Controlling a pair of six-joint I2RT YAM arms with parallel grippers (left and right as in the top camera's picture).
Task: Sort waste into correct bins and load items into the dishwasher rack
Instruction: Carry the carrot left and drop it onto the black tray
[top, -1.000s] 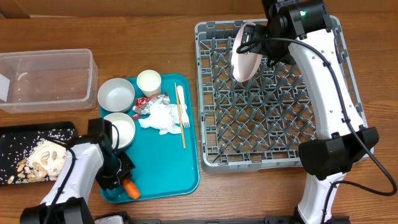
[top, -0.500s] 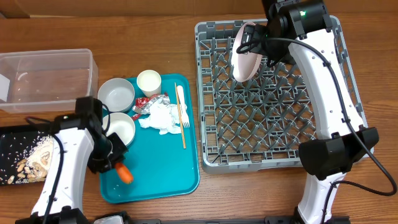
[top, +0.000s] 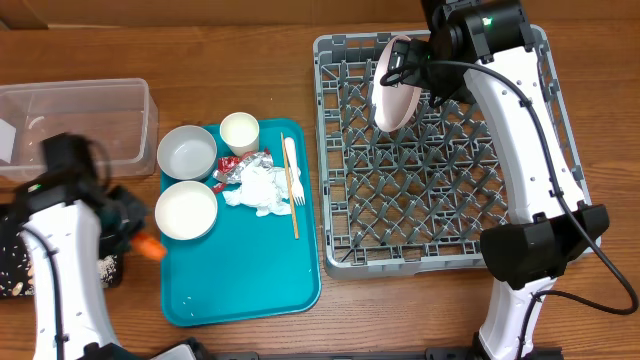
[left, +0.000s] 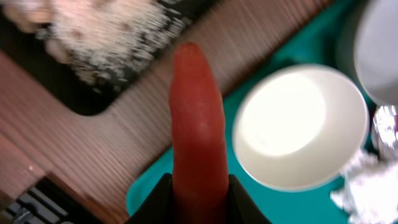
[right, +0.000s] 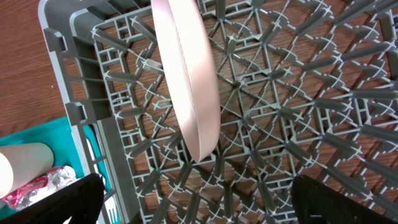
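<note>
Nearest us, our left hand (left: 198, 194) is clenched on the small orange carrot (left: 196, 118). It holds the carrot over the strip of table (left: 124, 140) between the black tray (left: 93, 102) with its rice scraps and the teal tray (top: 250, 280). Further back on the teal tray sit the whitish bowl (top: 186, 211), crumpled napkin (top: 262, 190), wooden stick (top: 294, 222), white fork (top: 291, 165), foil wrapper (top: 232, 167), grey bowl (top: 187, 153) and white cup (top: 240, 132). Farthest, the pink plate (right: 186, 81) stands on edge in the dishwasher rack (top: 440, 210). Our right hand (right: 196, 180) is spread wide above it, grasping nothing.
</note>
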